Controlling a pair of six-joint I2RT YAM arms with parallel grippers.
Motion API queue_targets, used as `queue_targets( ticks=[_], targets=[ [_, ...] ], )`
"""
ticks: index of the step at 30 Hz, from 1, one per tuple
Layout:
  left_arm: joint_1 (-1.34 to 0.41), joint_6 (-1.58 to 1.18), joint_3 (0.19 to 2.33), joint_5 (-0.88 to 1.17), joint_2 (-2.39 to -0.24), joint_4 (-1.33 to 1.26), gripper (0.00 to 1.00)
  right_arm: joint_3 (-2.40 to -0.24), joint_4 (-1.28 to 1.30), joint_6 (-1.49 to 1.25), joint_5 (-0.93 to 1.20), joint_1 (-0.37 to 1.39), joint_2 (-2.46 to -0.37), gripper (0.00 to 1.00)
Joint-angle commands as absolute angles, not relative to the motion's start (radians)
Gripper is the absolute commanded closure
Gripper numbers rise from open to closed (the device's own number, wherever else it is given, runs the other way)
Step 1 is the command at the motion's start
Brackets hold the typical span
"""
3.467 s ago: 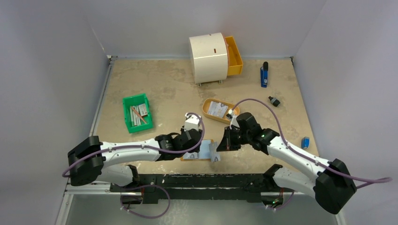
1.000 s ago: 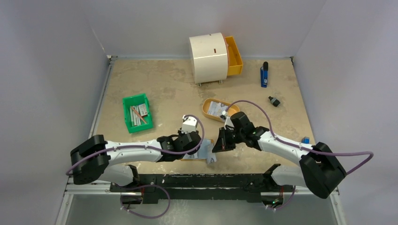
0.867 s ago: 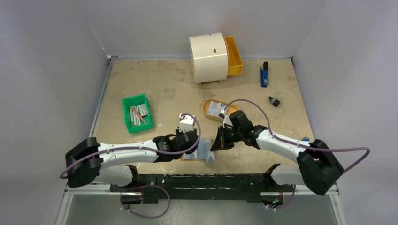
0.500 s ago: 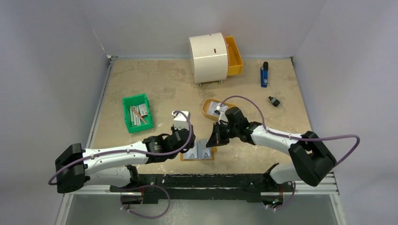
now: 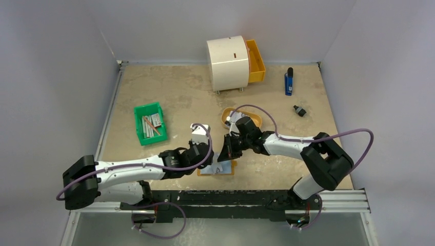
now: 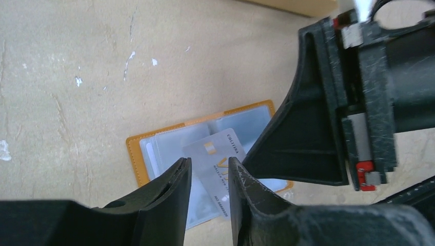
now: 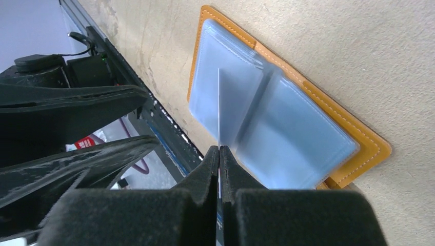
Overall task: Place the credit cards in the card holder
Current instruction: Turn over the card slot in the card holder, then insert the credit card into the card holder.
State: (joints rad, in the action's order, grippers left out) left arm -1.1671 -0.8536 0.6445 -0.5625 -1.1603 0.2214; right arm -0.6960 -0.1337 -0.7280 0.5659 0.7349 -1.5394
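Note:
The tan card holder [image 5: 206,172] lies open near the table's front edge, its clear sleeves facing up [image 7: 308,138]. My right gripper [image 5: 225,152] is shut on one pale grey credit card [image 6: 218,164] and holds it on edge over the holder's left sleeves. The right wrist view shows that card edge-on [image 7: 219,102] between my closed fingers [image 7: 219,148]. My left gripper [image 6: 209,163] hovers just left of the card, slightly open and empty [image 5: 208,160]. I cannot make out any other cards.
A yellow oval tray [image 5: 255,121] sits behind my right wrist, partly hidden. A green bin [image 5: 150,123] of grey bars stands at the left. A white drum with an orange drawer [image 5: 228,62] is at the back. A blue object [image 5: 289,82] and a small black one [image 5: 299,110] lie at the right.
My right gripper has carried the card leftward from the holder's right edge to over its left sleeves. My left gripper has barely moved.

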Motion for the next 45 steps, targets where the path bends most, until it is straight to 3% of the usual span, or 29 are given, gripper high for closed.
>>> queue_targets(
  ticks=[1, 15, 45],
  targets=[
    [-1.166, -0.848, 0.597, -0.550, -1.224, 0.154, 0.69, -0.715, -0.161, -0.750, 0.512, 0.745, -1.517, 1.00],
    [-1.164, -0.909, 0.553, -0.594, -1.397, 0.131, 0.81, -0.610, -0.034, -0.800, 0.411, 0.743, -1.303, 1.00],
    [-1.164, -0.935, 0.542, -0.569, -1.354, 0.144, 0.84, -0.552, -0.216, -0.881, 0.552, 0.715, -1.416, 1.00]
  ],
)
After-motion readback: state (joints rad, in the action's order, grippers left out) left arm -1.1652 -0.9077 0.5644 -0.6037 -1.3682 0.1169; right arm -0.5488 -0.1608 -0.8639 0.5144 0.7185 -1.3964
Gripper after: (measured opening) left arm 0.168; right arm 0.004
